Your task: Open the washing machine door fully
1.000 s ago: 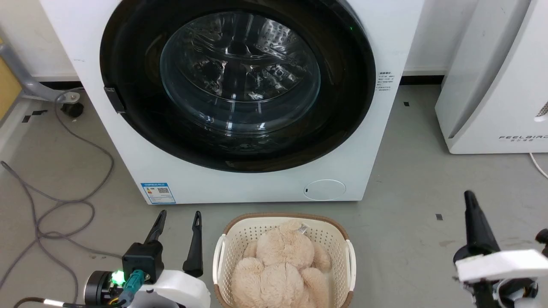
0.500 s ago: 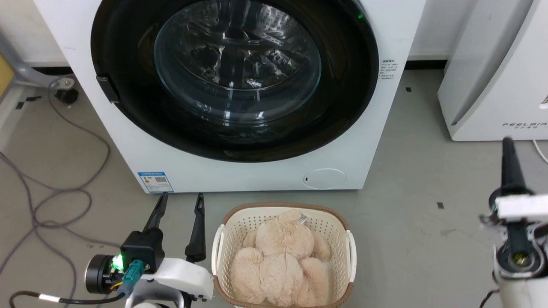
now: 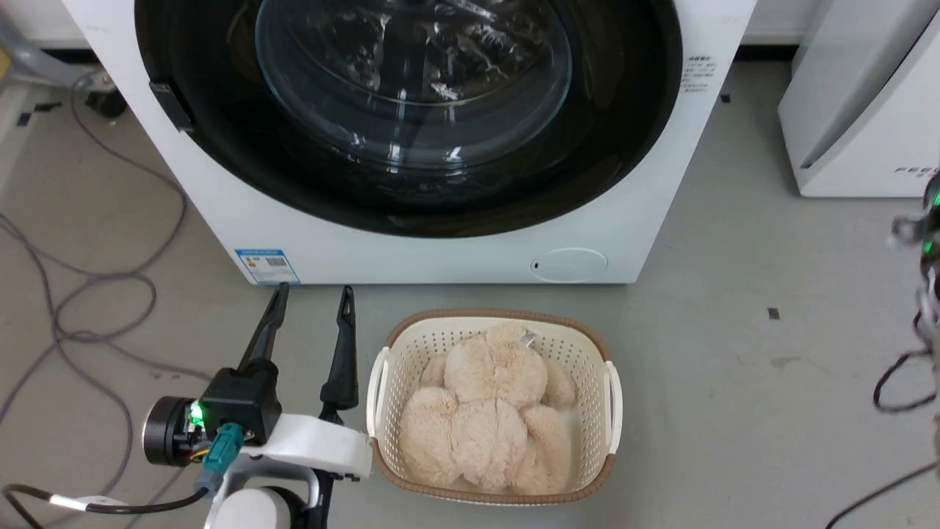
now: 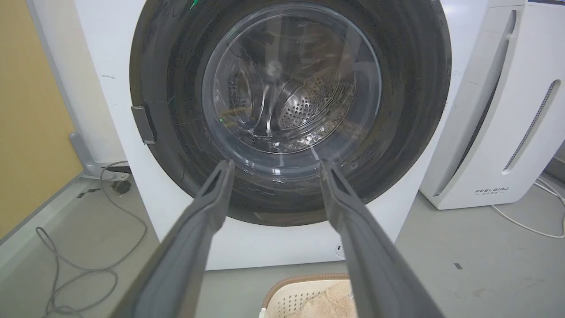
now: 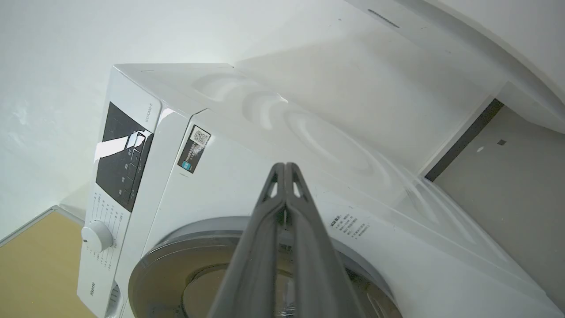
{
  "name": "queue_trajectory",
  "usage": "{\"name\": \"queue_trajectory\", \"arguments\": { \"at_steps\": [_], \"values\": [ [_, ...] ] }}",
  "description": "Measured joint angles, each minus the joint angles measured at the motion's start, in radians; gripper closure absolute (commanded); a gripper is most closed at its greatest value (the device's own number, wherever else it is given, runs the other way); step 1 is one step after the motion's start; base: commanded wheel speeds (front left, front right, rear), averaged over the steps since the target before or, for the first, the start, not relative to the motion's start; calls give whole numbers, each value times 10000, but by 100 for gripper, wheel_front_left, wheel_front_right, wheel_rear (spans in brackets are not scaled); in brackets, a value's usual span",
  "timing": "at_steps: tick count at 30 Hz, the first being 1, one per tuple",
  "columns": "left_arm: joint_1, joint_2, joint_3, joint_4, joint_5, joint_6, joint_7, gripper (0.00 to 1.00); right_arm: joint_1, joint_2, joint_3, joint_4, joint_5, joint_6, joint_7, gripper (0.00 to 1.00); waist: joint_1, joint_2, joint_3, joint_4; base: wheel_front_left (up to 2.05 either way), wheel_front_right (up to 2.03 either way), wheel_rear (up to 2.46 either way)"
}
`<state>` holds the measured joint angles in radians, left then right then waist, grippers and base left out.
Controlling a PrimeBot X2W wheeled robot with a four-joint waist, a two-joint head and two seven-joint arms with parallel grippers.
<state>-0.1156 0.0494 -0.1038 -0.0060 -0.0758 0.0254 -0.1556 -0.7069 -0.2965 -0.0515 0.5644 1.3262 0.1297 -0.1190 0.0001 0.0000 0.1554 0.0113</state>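
Observation:
The washing machine door (image 3: 411, 81) is a glossy black round with a clear domed glass centre, lying closed flat against the white machine front. Its small black tab (image 3: 170, 105) sits on the left rim. My left gripper (image 3: 313, 292) stands open low in front of the machine's lower left corner, holding nothing. In the left wrist view the door (image 4: 291, 101) faces the spread left gripper (image 4: 276, 164), well apart from it, tab (image 4: 143, 123) at left. My right gripper (image 5: 284, 167) is shut on nothing, raised and pointing over the door's upper rim (image 5: 176, 274).
A cream basket (image 3: 609, 382) with a beige plush toy (image 3: 492, 411) stands on the floor before the machine, just right of my left gripper. Grey cables (image 3: 88, 294) loop at left. A white appliance (image 3: 859, 110) stands at right. A small round white flap (image 3: 569, 264) is low on the machine.
My right arm has risen along the right side of the head view. The head camera has moved, so the machine sits higher in the picture. The left gripper stays open in place.

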Motion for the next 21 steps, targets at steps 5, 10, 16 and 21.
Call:
{"name": "queue_trajectory", "arguments": {
  "at_steps": [5,10,16,21],
  "values": [
    [-154,0,-42,-94,-71,23,-113,0,-1334,-441,619,826,830,0,397,100,0,0,322,36,0,0,0],
    [-346,0,-100,-247,-79,40,-215,0,-2728,-729,1615,1868,1417,0,1197,100,0,0,581,57,0,0,0],
    [-575,-2,-163,-428,-155,67,-316,0,-4506,-892,2840,2997,1852,0,2426,100,1,0,927,99,0,0,0],
    [-757,-2,-224,-577,-205,75,-426,0,-5729,-874,3843,3804,2127,0,3576,100,0,0,1225,158,0,0,0]
  ]
}}
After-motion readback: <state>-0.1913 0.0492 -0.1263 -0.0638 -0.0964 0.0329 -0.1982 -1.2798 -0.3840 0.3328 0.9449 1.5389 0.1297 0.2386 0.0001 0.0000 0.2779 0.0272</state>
